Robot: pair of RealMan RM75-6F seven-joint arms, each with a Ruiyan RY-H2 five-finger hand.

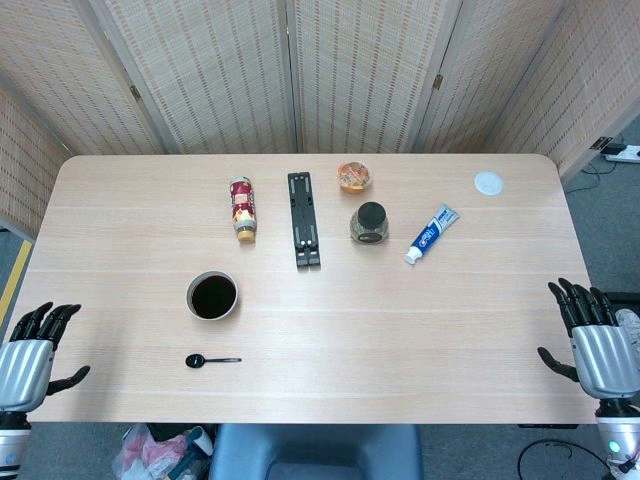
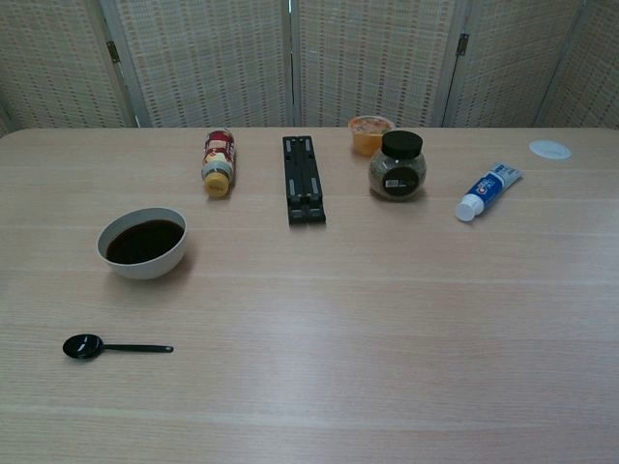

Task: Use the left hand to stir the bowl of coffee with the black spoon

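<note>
Spoon (image 2: 116,346), black, lies flat near the table's (image 1: 420,330) front left, bowl end left, handle pointing right, just nearer than the coffee bowl (image 2: 142,243). Only the head view shows the left hand (image 1: 30,352) and right hand (image 1: 593,335), fingers apart, holding nothing.

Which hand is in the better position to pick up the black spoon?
Left. The left hand hangs open at the table's near-left edge, the side where the black spoon and the bowl of coffee lie. The right hand is far across.
</note>
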